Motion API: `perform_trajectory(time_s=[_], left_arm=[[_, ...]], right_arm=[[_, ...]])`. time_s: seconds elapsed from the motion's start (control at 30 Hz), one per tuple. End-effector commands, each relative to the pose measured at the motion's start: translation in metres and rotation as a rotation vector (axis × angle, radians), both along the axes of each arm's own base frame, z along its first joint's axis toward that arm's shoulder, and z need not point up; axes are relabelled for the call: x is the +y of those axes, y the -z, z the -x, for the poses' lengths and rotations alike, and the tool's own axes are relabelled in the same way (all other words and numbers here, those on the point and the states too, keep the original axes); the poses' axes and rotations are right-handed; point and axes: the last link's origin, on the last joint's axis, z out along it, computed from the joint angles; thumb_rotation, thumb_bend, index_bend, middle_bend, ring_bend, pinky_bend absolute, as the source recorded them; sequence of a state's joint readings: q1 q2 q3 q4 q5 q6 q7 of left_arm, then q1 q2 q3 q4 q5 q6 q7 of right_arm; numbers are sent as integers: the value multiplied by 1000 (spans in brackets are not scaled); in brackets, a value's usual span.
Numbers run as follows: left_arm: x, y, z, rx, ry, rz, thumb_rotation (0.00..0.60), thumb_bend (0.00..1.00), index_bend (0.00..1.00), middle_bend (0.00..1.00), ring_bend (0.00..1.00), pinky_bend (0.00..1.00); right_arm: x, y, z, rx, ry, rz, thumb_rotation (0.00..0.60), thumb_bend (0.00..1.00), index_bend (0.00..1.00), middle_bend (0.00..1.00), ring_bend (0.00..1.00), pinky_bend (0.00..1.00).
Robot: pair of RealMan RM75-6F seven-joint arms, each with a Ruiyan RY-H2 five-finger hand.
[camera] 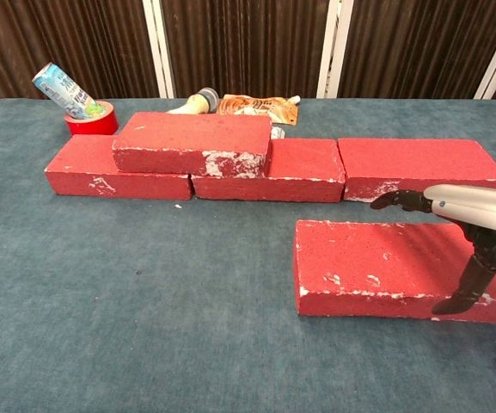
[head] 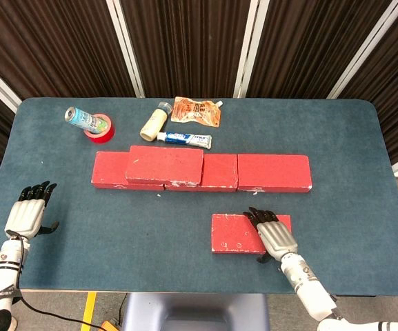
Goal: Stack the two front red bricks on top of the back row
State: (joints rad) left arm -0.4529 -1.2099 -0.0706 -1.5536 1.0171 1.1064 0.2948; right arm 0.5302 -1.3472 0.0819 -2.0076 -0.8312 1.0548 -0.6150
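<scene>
Three red bricks form the back row (head: pixel 274 172) (camera: pixel 419 169). Another red brick (head: pixel 164 165) (camera: pixel 192 144) lies on top of the row's left part. One red brick (head: pixel 236 233) (camera: pixel 372 262) lies flat in front, on the right. My right hand (head: pixel 273 236) (camera: pixel 471 215) hovers over that front brick's right end, fingers stretched flat above its top and thumb hanging down by its near face. The hand is not closed around it. My left hand (head: pixel 27 214) rests open at the table's left edge, far from every brick; only the head view shows it.
Behind the row lie a drink can (head: pixel 80 118) on a red tape roll (head: pixel 103 131), a small bottle (head: pixel 153 122), a toothpaste tube (head: pixel 185 138) and an orange pouch (head: pixel 197 111). Blue cloth covers the table (head: pixel 364 138).
</scene>
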Motion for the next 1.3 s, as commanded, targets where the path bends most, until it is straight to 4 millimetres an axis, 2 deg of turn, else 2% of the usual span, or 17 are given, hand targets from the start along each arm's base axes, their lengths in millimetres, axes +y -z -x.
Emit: perform_trajectory(time_s=[0.03, 0.4, 0.83, 1.13, 1.3], left_arm=[[1, 1, 0, -2, 3, 1, 600, 264, 0, 0, 0, 35], [-4, 1, 5, -1, -14, 1, 600, 266, 0, 0, 0, 34], [1, 3, 7, 1, -15, -3, 600, 265, 0, 0, 0, 35], [0, 2, 7, 2, -19, -9, 600, 266, 0, 0, 0, 35], [0, 2, 7, 1, -22, -10, 600, 265, 0, 0, 0, 35]], right_arm=[[-3, 3, 1, 3, 1, 3, 600, 0, 0, 0, 0, 0], [-9, 15, -2, 16, -3, -30, 600, 0, 0, 0, 0, 0], [-14, 20, -3, 62, 1, -30, 600, 0, 0, 12, 0, 0], [-15, 24, -5, 69, 0, -49, 600, 0, 8, 110, 12, 0], [-14, 25, -6, 69, -8, -53, 600, 0, 38, 157, 104, 0]])
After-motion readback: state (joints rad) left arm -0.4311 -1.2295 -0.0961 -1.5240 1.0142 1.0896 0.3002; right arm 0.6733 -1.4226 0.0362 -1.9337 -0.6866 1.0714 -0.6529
